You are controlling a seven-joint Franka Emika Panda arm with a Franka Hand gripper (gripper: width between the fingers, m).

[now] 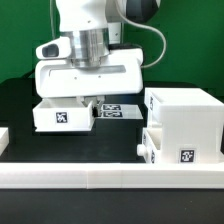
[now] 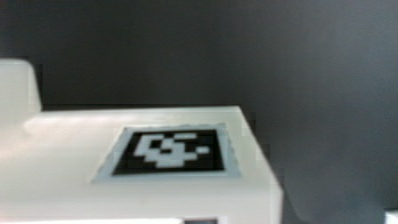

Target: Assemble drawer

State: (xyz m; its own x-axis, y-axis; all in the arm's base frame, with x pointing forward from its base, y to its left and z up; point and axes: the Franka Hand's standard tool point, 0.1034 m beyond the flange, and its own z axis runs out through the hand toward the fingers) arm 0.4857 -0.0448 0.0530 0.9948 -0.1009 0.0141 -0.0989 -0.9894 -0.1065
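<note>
A small white open-top tray (image 1: 62, 114) with a square tag is held up above the black table at the exterior view's left. My gripper (image 1: 86, 98) is directly over it, the fingers down at its right-hand wall and mostly hidden. In the wrist view the tray (image 2: 107, 190) and its tag fill the near field, and the gripper looks shut on the tray wall. The large cube-like housing (image 1: 186, 112) stands at the right. The second small tray (image 1: 168, 150) sits in its lower slot, sticking out to the left.
The marker board (image 1: 120, 110) lies flat on the table between the gripped tray and the housing. A long white border wall (image 1: 100, 178) runs across the front. A green backdrop stands behind the black table.
</note>
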